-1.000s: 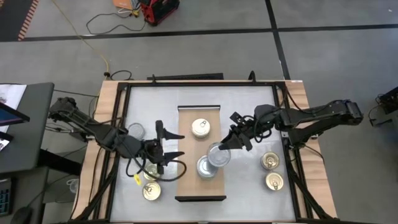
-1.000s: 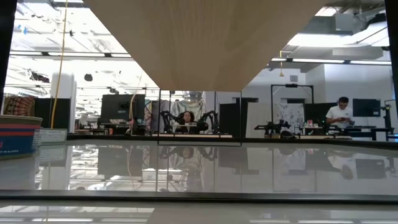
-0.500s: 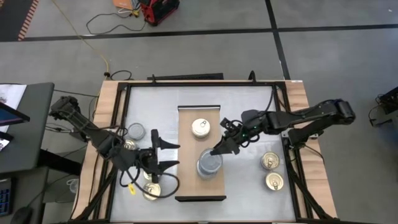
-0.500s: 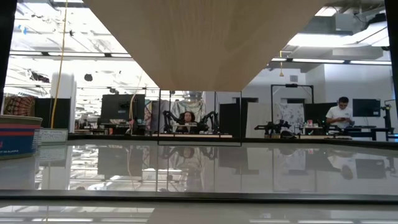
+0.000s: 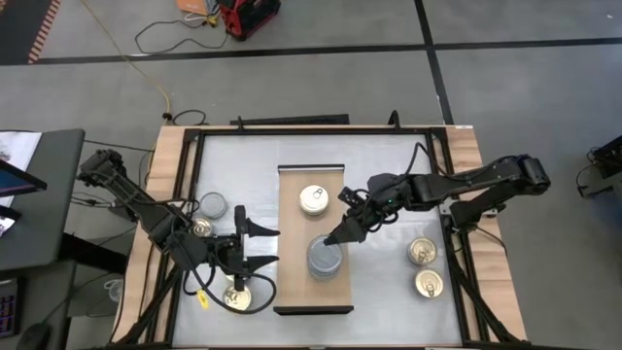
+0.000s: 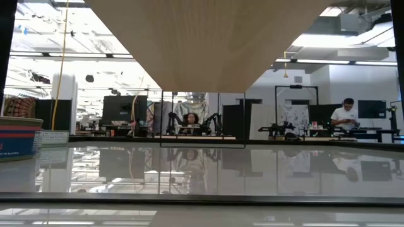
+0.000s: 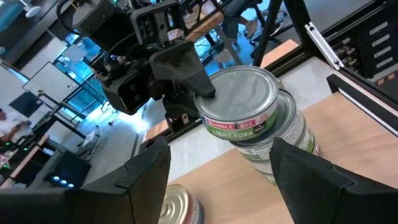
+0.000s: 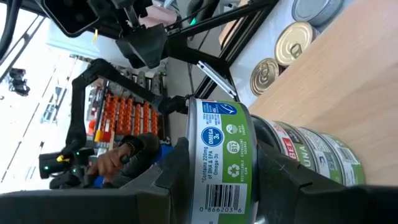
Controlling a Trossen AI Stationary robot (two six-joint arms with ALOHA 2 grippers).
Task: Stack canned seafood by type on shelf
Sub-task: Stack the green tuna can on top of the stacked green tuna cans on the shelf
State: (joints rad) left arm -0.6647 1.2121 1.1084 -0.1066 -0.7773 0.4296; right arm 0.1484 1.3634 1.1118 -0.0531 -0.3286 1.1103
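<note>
Moved since one second ago: right gripper [image 5: 335, 240] has carried its plain silver-lidded tin [image 7: 239, 106] from a raised tilt above the long light-wood shelf board [image 5: 296, 277] down onto another tin; left gripper [image 5: 255, 246] has shifted toward the near end of the white tabletop [image 5: 389, 165].

Count, high view: one silver-lidded stack [image 5: 325, 259] mid-board, two tins high as the wrist views show it; one gold pull-tab tin [image 5: 313, 199] toward the board's far end; two gold tins [image 5: 422, 252] on the tabletop by the right arm; one silver-lidded tin [image 5: 212, 205] and at least two gold tins [image 5: 236, 295] on the left arm's side, partly covered by that arm. Exact total cannot be fixed.

Writing: upper tin reads "BUMBLE BEE" and "LIGHT TUNA" in the left wrist view; its green-and-white label [image 8: 222, 155] shows "OMEGA 3s", "Contains 220mg" and a barcode in the right wrist view. Lower tin [image 8: 314, 155] shows "BEE" and "UNA", the rest cut off.

Tools: right gripper is clamped on the upper tin, fingers [image 8: 174, 177] against its lid and base. Left gripper stands wide apart, holding nothing, just beside the board's left edge over the gold tins.

Hidden: low view shows only the board's pale underside [image 6: 208, 41] and the room beyond, with people [image 6: 346, 112] at distant benches, and a blue-and-red tin at the left edge.
</note>
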